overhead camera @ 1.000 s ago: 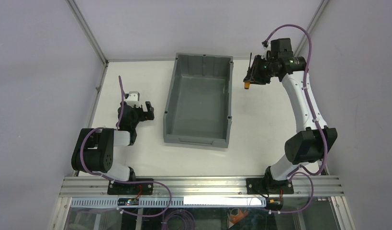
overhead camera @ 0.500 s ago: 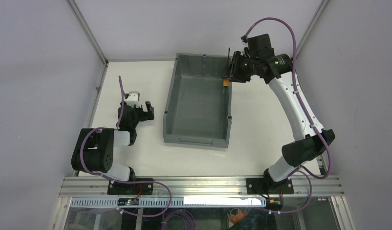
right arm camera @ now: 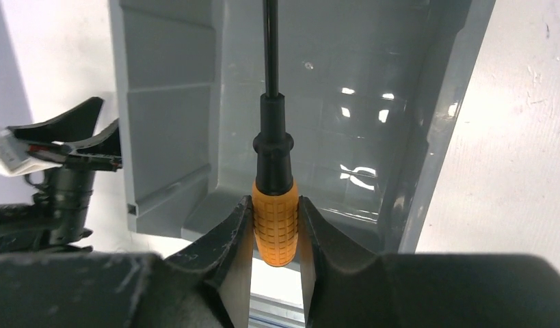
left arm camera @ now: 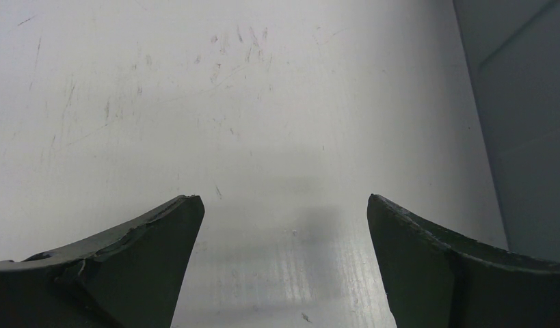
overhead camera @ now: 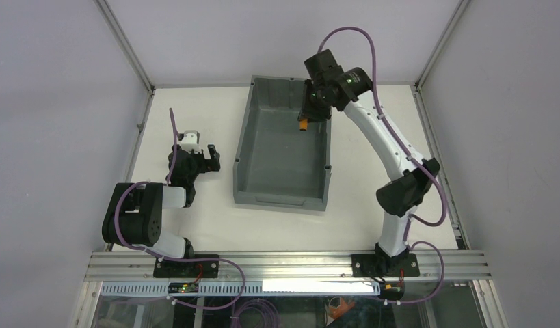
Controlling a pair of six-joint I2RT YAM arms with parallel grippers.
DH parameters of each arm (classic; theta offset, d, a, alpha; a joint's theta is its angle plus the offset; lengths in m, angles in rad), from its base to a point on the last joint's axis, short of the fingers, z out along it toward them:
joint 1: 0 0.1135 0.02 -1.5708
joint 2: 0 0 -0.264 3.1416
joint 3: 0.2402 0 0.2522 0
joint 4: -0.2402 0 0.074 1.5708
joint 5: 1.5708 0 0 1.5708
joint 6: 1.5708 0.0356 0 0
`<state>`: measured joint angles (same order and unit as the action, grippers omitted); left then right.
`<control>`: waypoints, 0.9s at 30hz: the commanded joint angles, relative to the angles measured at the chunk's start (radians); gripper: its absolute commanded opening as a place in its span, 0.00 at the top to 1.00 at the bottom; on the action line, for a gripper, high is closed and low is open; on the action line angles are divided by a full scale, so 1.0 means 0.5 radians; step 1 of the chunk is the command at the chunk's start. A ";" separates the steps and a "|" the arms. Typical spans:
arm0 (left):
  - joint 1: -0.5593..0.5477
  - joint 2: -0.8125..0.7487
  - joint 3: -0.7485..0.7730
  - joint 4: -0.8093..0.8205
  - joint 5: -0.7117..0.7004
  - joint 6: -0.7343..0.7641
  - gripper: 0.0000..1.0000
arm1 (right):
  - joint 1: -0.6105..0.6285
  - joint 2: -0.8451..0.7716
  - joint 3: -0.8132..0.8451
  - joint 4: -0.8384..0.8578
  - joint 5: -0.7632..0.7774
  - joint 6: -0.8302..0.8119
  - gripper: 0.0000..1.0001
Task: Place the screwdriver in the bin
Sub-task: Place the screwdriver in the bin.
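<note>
Screwdriver (right arm camera: 273, 164) clamped by its orange handle in right end effector (right arm camera: 275, 236) over bin (right arm camera: 167, 116); drop height unclear, so release may bounce it out.

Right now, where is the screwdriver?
Top view: the screwdriver is clamped in the right gripper, over the far right corner of the bin.

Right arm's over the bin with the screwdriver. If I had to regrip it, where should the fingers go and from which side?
Take the screwdriver by its orange ribbed handle, as the right gripper clamps it now: fingers on opposite sides, coming from the butt end so the shaft points away. The handle is thick and textured; the black shaft looks thin and smooth, likely to slip.
</note>
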<state>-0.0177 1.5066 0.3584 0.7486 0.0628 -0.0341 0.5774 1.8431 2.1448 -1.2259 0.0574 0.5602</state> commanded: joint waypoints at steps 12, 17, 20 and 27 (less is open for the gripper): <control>0.014 -0.001 0.029 0.150 0.049 0.022 0.01 | 0.158 0.524 0.275 -0.163 0.281 0.254 1.00; 0.014 -0.001 0.029 0.150 0.049 0.022 0.01 | 0.160 0.683 0.267 -0.119 0.280 0.262 1.00; 0.014 0.000 0.029 0.151 0.050 0.022 0.01 | 0.159 0.768 0.265 -0.086 0.277 0.259 1.00; 0.014 0.000 0.029 0.152 0.049 0.022 0.01 | 0.158 0.957 0.281 -0.026 0.242 0.235 1.00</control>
<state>-0.0177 1.5066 0.3584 0.7490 0.0628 -0.0341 0.6525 2.2921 2.2337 -1.2774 0.1719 0.6643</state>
